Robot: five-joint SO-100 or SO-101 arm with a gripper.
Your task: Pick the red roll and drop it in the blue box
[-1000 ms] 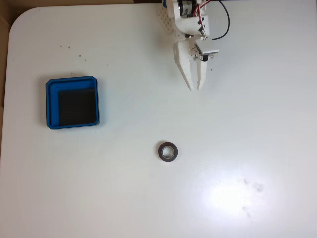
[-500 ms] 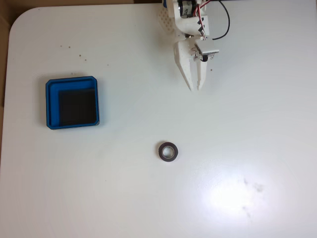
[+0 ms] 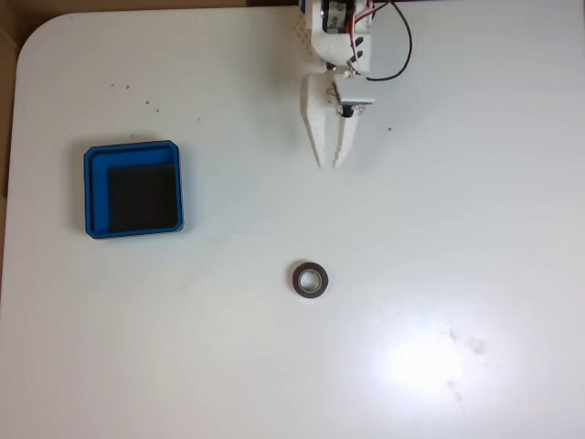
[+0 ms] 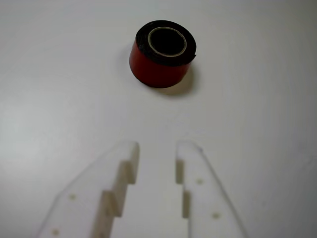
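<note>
The red roll (image 3: 296,281) lies flat on the white table, a little below the middle of the fixed view. In the wrist view the red roll (image 4: 158,73) shows a red band with a dark top and hollow core, straight ahead of the fingertips and well apart from them. My white gripper (image 3: 330,165) hangs at the top centre, pointing down toward the roll; its fingers (image 4: 121,171) stand a narrow gap apart with nothing between them, gripper (image 4: 157,148). The blue box (image 3: 90,187), with a black floor and nothing in it, sits at the left.
A black cable (image 3: 405,50) loops beside the arm at the top. The table's rounded corner and left edge (image 3: 11,137) border a brown surface. Small dark specks (image 3: 128,88) lie top left, faint smudges (image 3: 471,346) lower right.
In the fixed view the gripper has swung left by a short way, now lining up above the roll. Roll and box have not moved.
</note>
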